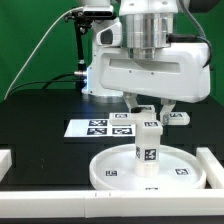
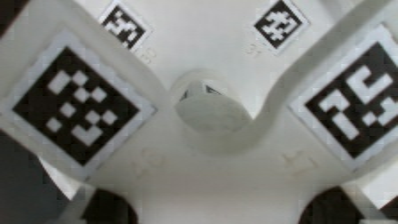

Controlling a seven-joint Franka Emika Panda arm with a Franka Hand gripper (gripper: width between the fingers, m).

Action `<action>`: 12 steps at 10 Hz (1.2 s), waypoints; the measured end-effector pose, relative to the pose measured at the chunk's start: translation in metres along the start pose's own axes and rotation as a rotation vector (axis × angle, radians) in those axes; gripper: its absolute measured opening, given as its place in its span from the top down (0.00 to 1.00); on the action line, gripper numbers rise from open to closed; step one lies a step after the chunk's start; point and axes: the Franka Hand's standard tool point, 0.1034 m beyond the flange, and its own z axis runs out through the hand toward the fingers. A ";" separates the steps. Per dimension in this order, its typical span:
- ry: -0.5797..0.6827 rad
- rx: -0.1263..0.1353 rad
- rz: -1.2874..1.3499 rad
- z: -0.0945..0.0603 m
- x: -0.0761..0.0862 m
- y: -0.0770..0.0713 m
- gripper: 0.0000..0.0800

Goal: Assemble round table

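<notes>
The round table's large white rimmed disc (image 1: pixel 110 170) lies flat on the black table near the front, with small square tags on it. The short thick white leg (image 1: pixel 147 152) stands upright on the disc's middle, a tag facing the camera. My gripper (image 1: pixel 147 120) comes straight down over the leg and is shut on the white cross-shaped part at its top. In the wrist view the cross-shaped part fills the picture, seen from above with tagged arms spreading outward. My gripper (image 2: pixel 222 208) shows only as dark fingertips (image 2: pixel 107 205) on either side of it.
The marker board (image 1: pixel 100 128) lies flat behind the disc. White border rails run at the exterior view's left (image 1: pixel 5 160), front (image 1: pixel 50 200) and right (image 1: pixel 212 165). A tagged arm of the cross-shaped part (image 1: pixel 178 118) shows above the disc to the right. The arm's base (image 1: pixel 100 70) stands at the back.
</notes>
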 end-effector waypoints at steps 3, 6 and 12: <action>-0.029 0.003 0.430 0.000 0.001 -0.001 0.45; -0.020 -0.003 0.633 0.000 0.000 0.000 0.45; -0.055 0.021 0.463 -0.032 0.001 -0.012 0.19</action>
